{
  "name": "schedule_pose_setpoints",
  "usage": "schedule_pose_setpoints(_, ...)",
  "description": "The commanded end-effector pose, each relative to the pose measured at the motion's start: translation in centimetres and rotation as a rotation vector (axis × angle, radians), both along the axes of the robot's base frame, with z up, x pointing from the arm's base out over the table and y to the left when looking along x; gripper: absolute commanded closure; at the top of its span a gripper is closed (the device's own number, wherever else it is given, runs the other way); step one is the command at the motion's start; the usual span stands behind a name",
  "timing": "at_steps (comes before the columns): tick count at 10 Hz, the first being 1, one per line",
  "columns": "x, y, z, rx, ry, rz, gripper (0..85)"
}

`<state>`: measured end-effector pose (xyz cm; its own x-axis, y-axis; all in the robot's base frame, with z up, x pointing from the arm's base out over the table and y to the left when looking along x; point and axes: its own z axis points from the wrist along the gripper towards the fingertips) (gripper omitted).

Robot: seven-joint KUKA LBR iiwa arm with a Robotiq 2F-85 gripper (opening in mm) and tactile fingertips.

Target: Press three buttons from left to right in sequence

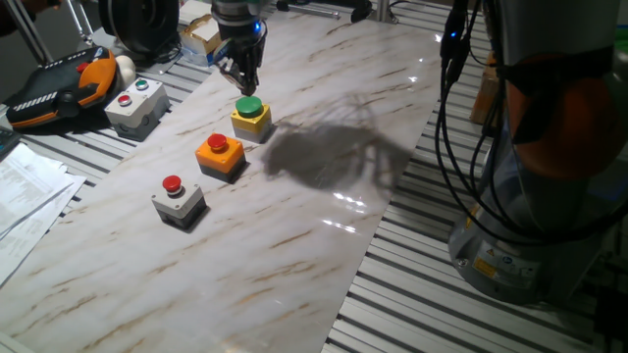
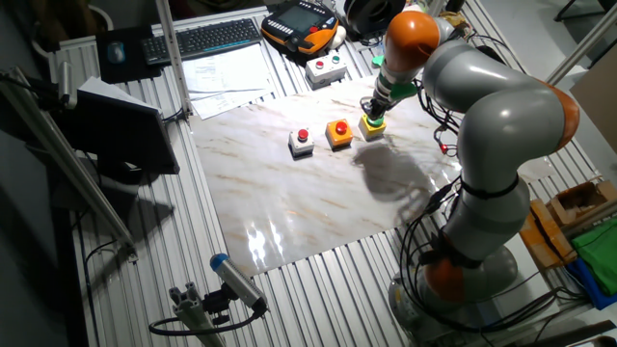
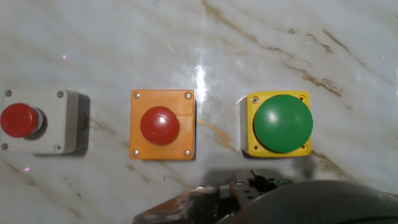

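Three small button boxes stand in a row on the marble board (image 1: 324, 206). The grey box with a red cap (image 1: 179, 199) is on the left, the orange box with a red cap (image 1: 220, 155) in the middle, and the yellow box with a green cap (image 1: 251, 116) on the right. They also show in the other fixed view, grey (image 2: 302, 142), orange (image 2: 338, 133), yellow (image 2: 372, 124), and in the hand view, grey (image 3: 37, 121), orange (image 3: 161, 124), yellow (image 3: 280, 122). My gripper (image 1: 248, 88) hangs just above the green cap and points down. No view shows a gap or contact between its fingertips.
A larger grey box with a red and a green button (image 1: 135, 103) stands off the board at the back left. Beside it lies an orange and black pendant (image 1: 59, 83). Papers (image 1: 29, 191) lie at the left. The arm's base (image 1: 535, 245) stands at the right.
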<state>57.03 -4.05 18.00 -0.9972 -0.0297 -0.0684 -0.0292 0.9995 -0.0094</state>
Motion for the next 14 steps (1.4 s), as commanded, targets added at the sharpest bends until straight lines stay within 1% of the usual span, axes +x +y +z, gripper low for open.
schedule_pose_setpoints(1, 0.25, -0.3, -0.5, 0.012, 0.002, -0.003, 84.3)
schedule_pose_setpoints(4, 1.06, -0.8, -1.7, 0.018, 0.021, -0.029, 84.3)
schedule_pose_setpoints(5, 1.46, -1.1, -2.1, 0.021, 0.027, -0.029, 84.3)
schedule_pose_setpoints(7, 2.34, -2.1, -2.5, 0.021, 0.029, -0.021, 84.3)
schedule_pose_setpoints(8, 2.71, -2.5, -2.9, 0.018, 0.021, -0.016, 84.3)
schedule_pose_setpoints(9, 3.02, -2.8, -3.3, 0.01, 0.019, -0.015, 84.3)
schedule_pose_setpoints(12, 3.4, -3.0, -4.0, 0.001, 0.024, -0.02, 84.3)
schedule_pose_setpoints(14, 3.48, -3.2, -4.4, -0.003, 0.025, -0.027, 84.3)
